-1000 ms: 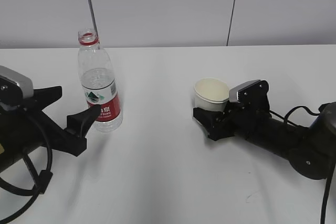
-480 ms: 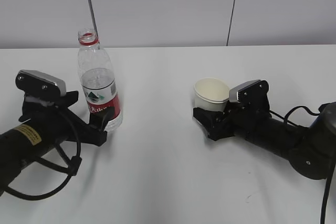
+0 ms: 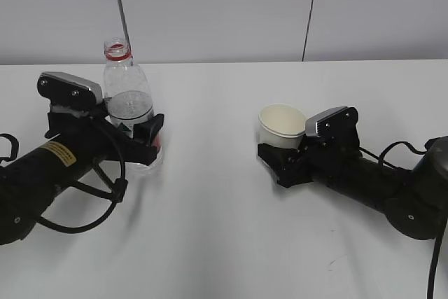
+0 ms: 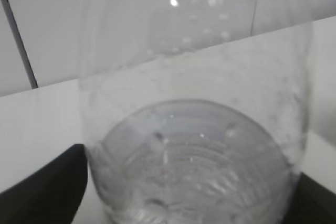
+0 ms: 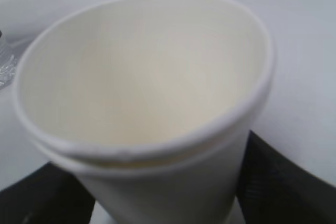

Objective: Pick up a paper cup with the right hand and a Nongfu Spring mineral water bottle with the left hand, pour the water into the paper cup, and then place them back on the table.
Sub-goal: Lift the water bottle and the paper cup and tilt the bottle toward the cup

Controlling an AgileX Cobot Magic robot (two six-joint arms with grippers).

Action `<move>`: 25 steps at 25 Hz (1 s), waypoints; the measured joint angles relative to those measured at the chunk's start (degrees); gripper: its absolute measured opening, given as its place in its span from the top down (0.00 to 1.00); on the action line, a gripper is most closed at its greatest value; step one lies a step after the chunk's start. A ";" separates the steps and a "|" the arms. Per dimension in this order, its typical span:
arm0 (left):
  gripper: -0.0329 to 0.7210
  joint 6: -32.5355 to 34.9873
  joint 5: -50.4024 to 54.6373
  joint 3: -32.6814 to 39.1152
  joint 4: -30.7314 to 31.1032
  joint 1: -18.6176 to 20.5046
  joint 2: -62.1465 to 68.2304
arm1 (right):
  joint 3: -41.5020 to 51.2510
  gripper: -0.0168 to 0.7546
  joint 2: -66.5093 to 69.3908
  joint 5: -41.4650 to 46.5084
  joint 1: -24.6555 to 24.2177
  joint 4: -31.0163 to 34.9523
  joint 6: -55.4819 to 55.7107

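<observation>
- Moved forward since the earlier frames: left gripper (image 3: 136, 134), from short of the bottle (image 3: 131, 106) to around its lower body, one finger (image 3: 149, 131) now on the label's right side, the other hidden behind the bottle.
- Unchanged over the same span: right gripper (image 3: 280, 162), parked at the cup (image 3: 282, 125).
- Stands upright on the table (image 3: 224, 229), cap off, red ring at the neck, between the left fingers.
- Seen from the left wrist: clear bottle wall (image 4: 194, 129) filling the view, water (image 4: 194, 166) in the lower part, dark finger (image 4: 42, 192) at the lower left edge and a sliver of the other at the lower right, both right against the bottle's sides.
- Cannot tell whether the left fingers press the bottle or merely bracket it.
- Sits upright on the table between the right fingers, mouth open, inside looking dry: the cup.
- Seen from the right wrist: cup (image 5: 147, 93) close and large, dark fingers (image 5: 283, 182) flanking its lower wall on both sides, touching or nearly so.
- Cannot tell whether the right fingers are clamped on the cup.
- Bottle and cup well apart, each resting on the table.
</observation>
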 joint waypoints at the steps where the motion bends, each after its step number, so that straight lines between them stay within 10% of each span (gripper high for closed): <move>1: 0.19 0.00 0.00 -0.30 0.00 0.00 0.00 | 0.00 0.28 0.00 0.00 0.00 0.00 0.00; 9: 0.42 -0.07 0.05 -0.41 0.05 0.00 0.00 | 0.00 0.28 0.00 0.00 0.00 0.00 0.00; 25: 0.44 1.60 0.09 -0.41 0.54 0.00 0.00 | 0.00 0.28 -2.77 -0.12 0.23 -15.22 1.34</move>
